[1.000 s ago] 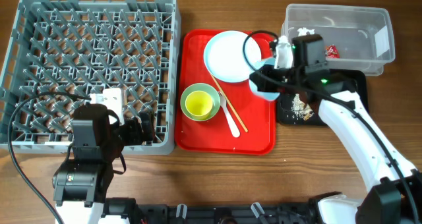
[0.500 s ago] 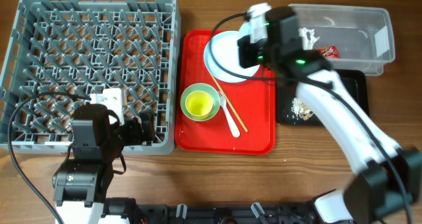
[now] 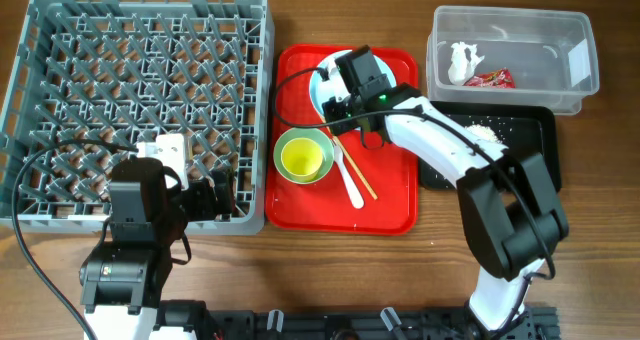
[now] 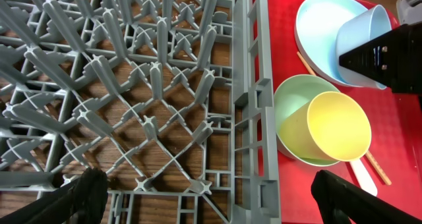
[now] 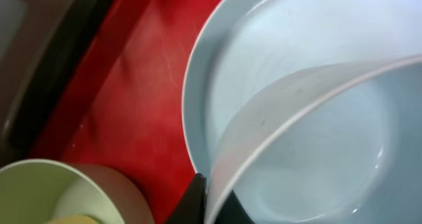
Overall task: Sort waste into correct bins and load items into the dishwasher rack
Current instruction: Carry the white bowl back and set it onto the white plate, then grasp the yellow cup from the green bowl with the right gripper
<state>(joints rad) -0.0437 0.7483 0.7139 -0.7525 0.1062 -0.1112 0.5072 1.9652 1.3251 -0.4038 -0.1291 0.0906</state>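
We count one rack (image 3: 150,8), one red tray (image 3: 392,202), one plate (image 4: 318,31), one green bowl (image 4: 290,104), one blue bowl (image 4: 366,34), one cup (image 4: 337,125), one fork (image 3: 354,190), two bins (image 3: 582,40) (image 3: 540,132), one wrapper (image 3: 491,78), one tissue (image 3: 462,60).

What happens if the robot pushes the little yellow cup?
The yellow cup looks like thin plastic, so probably light and stiff. It sits tilted inside the green bowl, so a nudge would likely rock or roll it there.
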